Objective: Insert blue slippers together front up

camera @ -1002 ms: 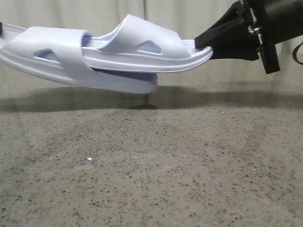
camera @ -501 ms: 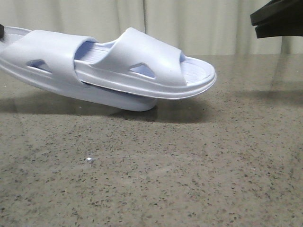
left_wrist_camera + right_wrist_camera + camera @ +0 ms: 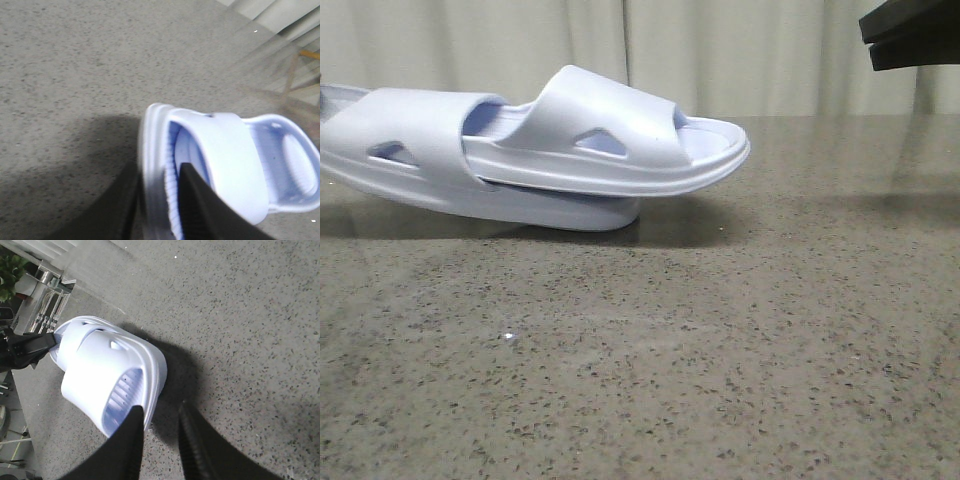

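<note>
The blue slippers (image 3: 610, 140) are nested: the nearer one is pushed through the strap of the other (image 3: 410, 130), and they point opposite ways. The lower slipper's tip touches or nearly touches the tabletop. My left gripper (image 3: 160, 200) is shut on the sole rim of the outer slipper (image 3: 230, 150), one finger on the ribbed footbed and one under the sole; it is out of the front view. The right gripper (image 3: 868, 42) hangs at the upper right, away from the pair. In its wrist view the right gripper (image 3: 160, 415) is open and empty, short of the slippers (image 3: 100, 370).
The speckled grey stone tabletop (image 3: 700, 340) stretches in front of and to the right of the slippers. Pale curtains (image 3: 770, 50) hang behind. A plant (image 3: 12, 275) and a metal rack (image 3: 47, 305) stand beyond the table's far side.
The right gripper has let go of the nearer slipper's end and drawn back up to the right. The nested pair has sunk toward the table and shifted slightly left.
</note>
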